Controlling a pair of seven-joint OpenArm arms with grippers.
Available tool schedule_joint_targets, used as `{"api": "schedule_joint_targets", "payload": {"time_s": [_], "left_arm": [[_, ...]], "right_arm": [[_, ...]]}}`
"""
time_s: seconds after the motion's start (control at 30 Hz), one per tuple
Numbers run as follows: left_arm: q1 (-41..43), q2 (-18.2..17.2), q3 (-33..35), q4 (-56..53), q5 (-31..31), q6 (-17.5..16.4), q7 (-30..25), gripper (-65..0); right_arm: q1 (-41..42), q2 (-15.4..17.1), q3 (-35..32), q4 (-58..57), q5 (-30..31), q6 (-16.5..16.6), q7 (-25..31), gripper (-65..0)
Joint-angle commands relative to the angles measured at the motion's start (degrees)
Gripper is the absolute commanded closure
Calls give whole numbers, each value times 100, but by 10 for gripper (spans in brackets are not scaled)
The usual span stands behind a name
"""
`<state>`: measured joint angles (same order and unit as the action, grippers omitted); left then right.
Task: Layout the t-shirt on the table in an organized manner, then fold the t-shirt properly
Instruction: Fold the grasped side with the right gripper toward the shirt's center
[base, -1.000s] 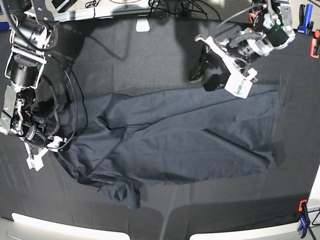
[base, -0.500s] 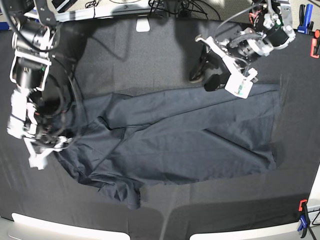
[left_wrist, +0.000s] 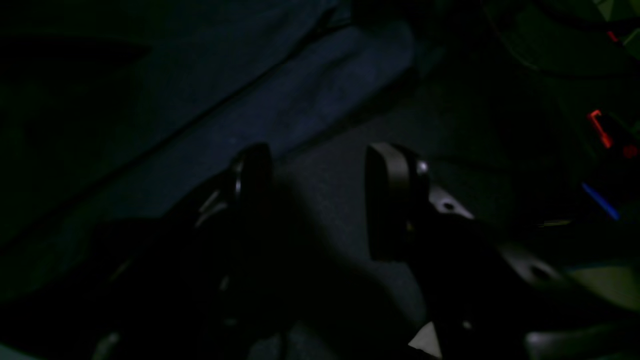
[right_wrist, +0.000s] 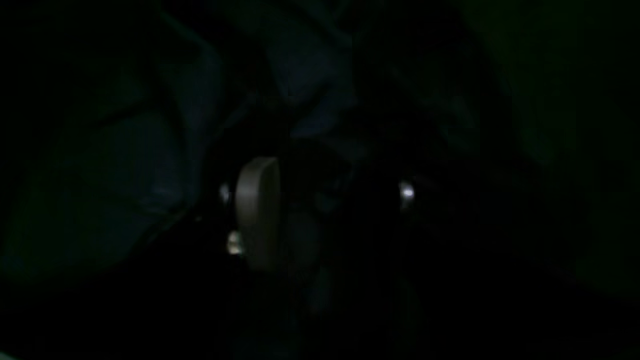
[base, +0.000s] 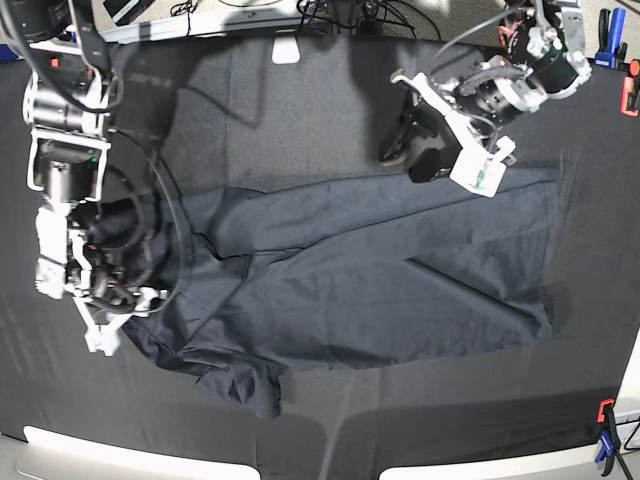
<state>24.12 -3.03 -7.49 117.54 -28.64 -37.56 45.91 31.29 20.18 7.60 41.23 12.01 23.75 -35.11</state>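
Closing our right hand (base: 112, 318) on the t-shirt (base: 380, 280), grip unclear, we risk bunching it on the table (base: 300, 110); left hand (left_wrist: 312, 200) is partly open, empty.

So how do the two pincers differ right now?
The left pincer hangs over bare table beyond the t-shirt's far edge; the right pincer is down at the shirt's crumpled end. The left's jaws stand partly open and empty; whether the right's grip cloth is too dark to tell. Both point down at the table.
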Motion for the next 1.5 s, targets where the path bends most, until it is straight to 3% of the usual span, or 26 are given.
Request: {"api": "schedule_joint_targets", "payload": {"time_s": [0.0, 0.13, 0.67, 0.77, 0.83, 0.9, 0.97, 1.07, 1.33, 1.47], "left_arm": [[-15, -2, 4, 109, -136, -15, -133, -275], [-13, -2, 4, 109, -133, -13, -133, -275], [-13, -2, 4, 109, -133, -13, -133, -275], [-13, -2, 4, 109, -133, -13, -133, -275], [-13, -2, 4, 109, -131, -13, -131, -275], [-13, -2, 4, 109, -127, -15, -131, -275], [-13, -2, 4, 109, -111, -15, -125, -275], [-11, 0, 4, 105, -107, -15, -70, -275], [-13, 0, 4, 105, 162, -13, -74, -275], [-13, 0, 4, 105, 162, -11, -74, -275]], "right_arm": [[190, 42, 15, 85, 35, 26, 120, -170], [190, 9, 20, 85, 20, 24, 269, 0], [205, 55, 31, 881, 61, 24, 855, 0], [184, 9, 31, 881, 90, 26, 715, 0], [166, -24, 31, 881, 407, 168, 396, 0], [138, -35, 42, 890, 929, 868, 168, 0], [20, -63, 118, 1025, 1582, 1176, -101, 0], [-343, -173, 450, 1517, 2216, 1204, -404, 0], [-1574, -846, 1784, 3305, 2382, 1493, -940, 0], [-2238, -1016, 1961, 4028, 3093, 1488, -957, 0]]}}
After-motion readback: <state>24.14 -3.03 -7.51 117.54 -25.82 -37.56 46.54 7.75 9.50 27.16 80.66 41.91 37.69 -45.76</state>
